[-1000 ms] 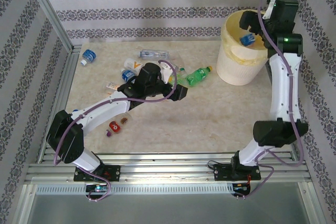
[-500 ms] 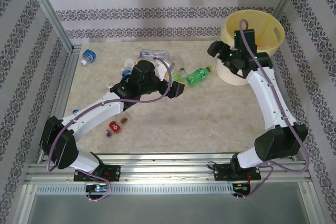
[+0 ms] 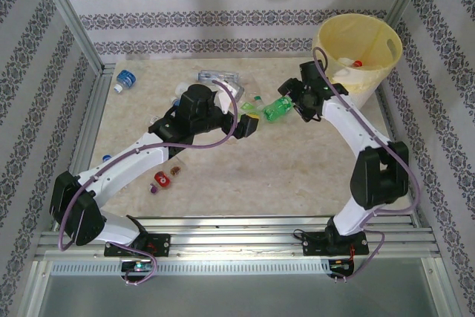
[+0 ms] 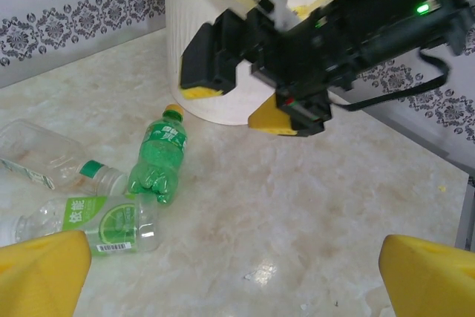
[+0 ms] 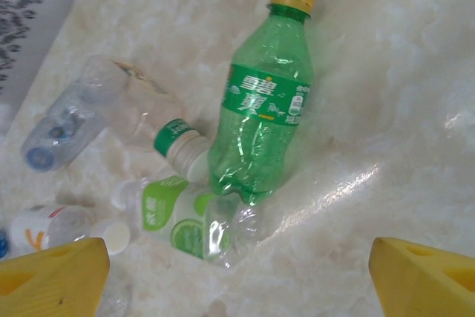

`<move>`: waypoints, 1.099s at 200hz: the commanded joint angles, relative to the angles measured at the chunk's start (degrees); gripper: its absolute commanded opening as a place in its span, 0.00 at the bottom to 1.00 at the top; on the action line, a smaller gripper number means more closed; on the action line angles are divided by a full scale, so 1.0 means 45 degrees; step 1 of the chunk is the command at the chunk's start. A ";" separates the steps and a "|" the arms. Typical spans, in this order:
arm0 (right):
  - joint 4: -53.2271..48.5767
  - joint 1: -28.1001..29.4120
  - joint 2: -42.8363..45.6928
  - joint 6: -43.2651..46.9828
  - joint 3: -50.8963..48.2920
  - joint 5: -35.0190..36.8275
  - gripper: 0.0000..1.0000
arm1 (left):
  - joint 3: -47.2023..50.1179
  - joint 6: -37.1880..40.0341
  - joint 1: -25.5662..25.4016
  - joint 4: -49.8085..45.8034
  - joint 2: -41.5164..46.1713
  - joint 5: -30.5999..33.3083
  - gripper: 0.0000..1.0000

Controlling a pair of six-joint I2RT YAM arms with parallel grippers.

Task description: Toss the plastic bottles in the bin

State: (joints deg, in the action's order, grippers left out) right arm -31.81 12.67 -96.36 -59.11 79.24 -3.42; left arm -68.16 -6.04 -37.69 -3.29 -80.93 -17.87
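A green plastic bottle (image 5: pixel 263 109) with a yellow cap lies on the table just left of the bin (image 3: pixel 356 50), a big pale-yellow bucket. A lime-labelled clear bottle (image 5: pixel 182 220) and a clear one with a green band (image 5: pixel 133 116) lie against it. My right gripper (image 3: pixel 291 102) hovers open over the green bottle (image 3: pixel 278 108), nothing between its fingers (image 5: pixel 52 280). My left gripper (image 3: pixel 246 116) stands open and empty beside the same cluster, facing the bin. The left wrist view has the green bottle (image 4: pixel 159 157), the bin (image 4: pixel 215 42) and the right gripper (image 4: pixel 239 107).
More bottles lie scattered at the left: a blue-labelled one (image 3: pixel 125 78), a clear one (image 3: pixel 219 77) near the back, and red-labelled ones (image 3: pixel 159 180) by the left arm. A few bottles lie inside the bin. Patterned walls and metal rails enclose the table.
My right arm has swung from above the bin down and left to the green bottle; the blue-labelled bottle seen at it before is gone from it. The left gripper shifted slightly.
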 commanded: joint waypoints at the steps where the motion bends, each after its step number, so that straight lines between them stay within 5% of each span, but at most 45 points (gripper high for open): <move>1: 0.0406 0.0295 -0.0734 -0.0891 0.0416 0.0551 0.90 | -0.0202 0.0376 0.0192 -0.0455 0.0438 0.0098 1.00; 220: -0.1770 0.0664 -0.6582 -0.0278 0.4917 0.1529 0.76 | 0.0038 0.1186 0.0328 -0.1249 0.1216 0.0418 1.00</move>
State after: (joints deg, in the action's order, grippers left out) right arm -36.23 14.90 -124.18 -63.09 98.43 2.13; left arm -68.16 -1.67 -36.99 -7.81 -76.44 -16.10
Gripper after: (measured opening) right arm 0.775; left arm 0.997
